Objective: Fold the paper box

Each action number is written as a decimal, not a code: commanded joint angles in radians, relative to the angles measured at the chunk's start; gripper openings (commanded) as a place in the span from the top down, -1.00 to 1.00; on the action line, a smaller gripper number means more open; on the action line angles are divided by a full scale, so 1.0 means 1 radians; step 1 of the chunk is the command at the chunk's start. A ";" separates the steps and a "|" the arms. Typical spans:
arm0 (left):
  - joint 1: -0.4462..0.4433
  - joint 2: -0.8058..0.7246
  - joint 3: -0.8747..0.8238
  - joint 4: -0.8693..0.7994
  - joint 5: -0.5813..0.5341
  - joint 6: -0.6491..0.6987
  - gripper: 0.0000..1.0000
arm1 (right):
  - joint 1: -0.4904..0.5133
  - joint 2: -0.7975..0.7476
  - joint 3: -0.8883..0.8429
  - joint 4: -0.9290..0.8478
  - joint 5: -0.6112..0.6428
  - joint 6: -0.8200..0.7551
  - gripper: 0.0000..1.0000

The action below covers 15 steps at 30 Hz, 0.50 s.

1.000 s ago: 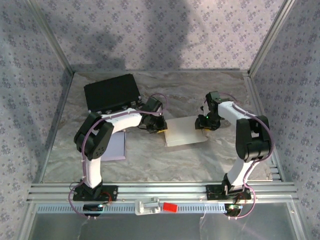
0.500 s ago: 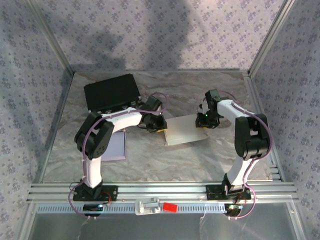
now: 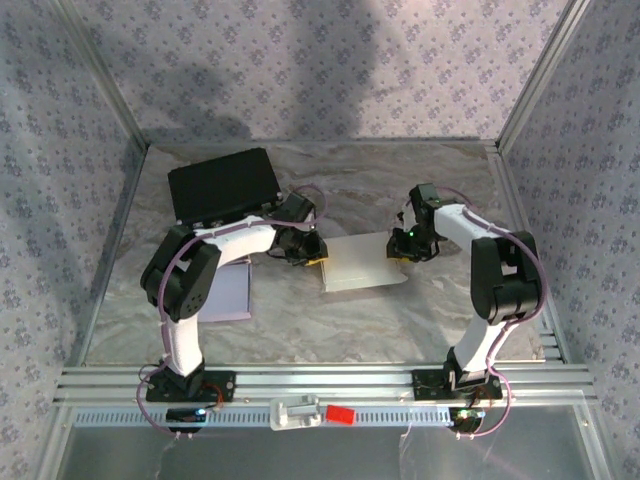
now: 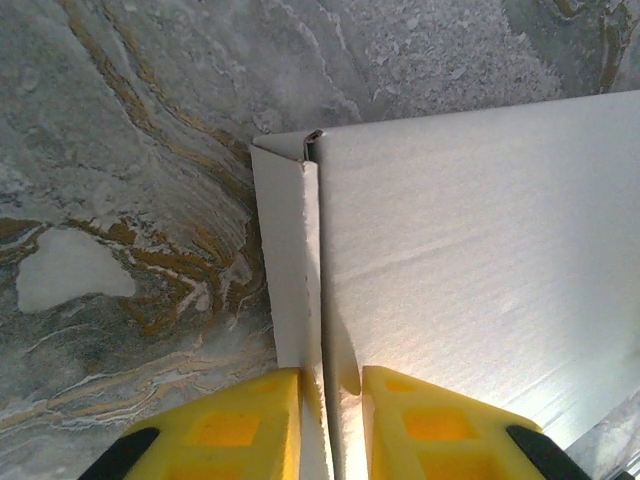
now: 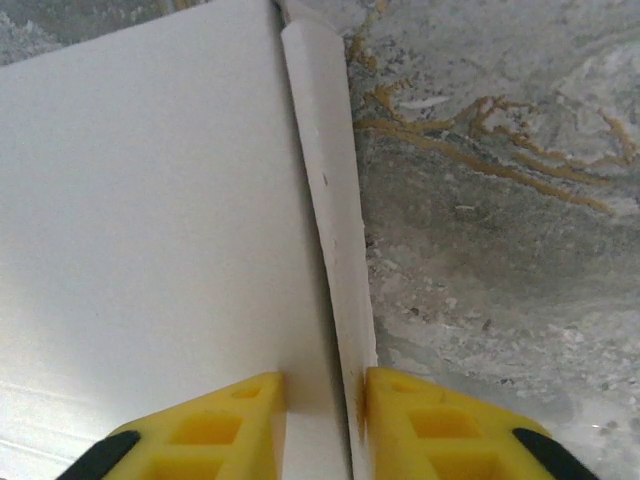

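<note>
at mid surface [image 3: 400,180], got the paper box [image 3: 362,265] mostly folded, side walls standing and lid down over the top, between the two arms. reads as the lid-closing step, late in the fold. have the left hand [image 3: 318,257] at the box's left edge, yellow fingers [image 4: 250,410] slightly apart and astride the standing left wall [image 4: 285,250], slack visible either side of the crease, so not clamping anything by the look of things. same on the other side: right hand [image 3: 398,249] at the right edge, fingers [image 5: 220,420] a little apart around the right wall [image 5: 330,180], gap showing on the main-panel side, nothing firmly pinched. next, probably: finish closing the lid and its front flap, keeping the pulls symmetric so as not to skid the box across the surface. worth watching for buckling of the thin wall if squeezed off the crease. only the lid and its front flap yet to close, judging from the standing walls.
</note>
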 commanded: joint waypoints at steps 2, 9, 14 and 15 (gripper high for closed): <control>0.005 -0.029 -0.021 -0.009 0.015 0.005 0.54 | -0.046 -0.052 -0.024 0.004 -0.047 0.019 0.23; 0.010 -0.003 -0.028 0.036 0.024 0.004 0.66 | -0.103 -0.019 -0.037 0.064 -0.108 0.011 -0.10; 0.015 -0.001 -0.034 0.058 0.016 0.006 0.74 | -0.101 0.036 -0.043 0.140 -0.167 0.002 -0.36; 0.018 0.000 -0.037 0.062 0.017 0.006 0.76 | -0.102 0.044 -0.042 0.148 -0.181 0.003 -0.36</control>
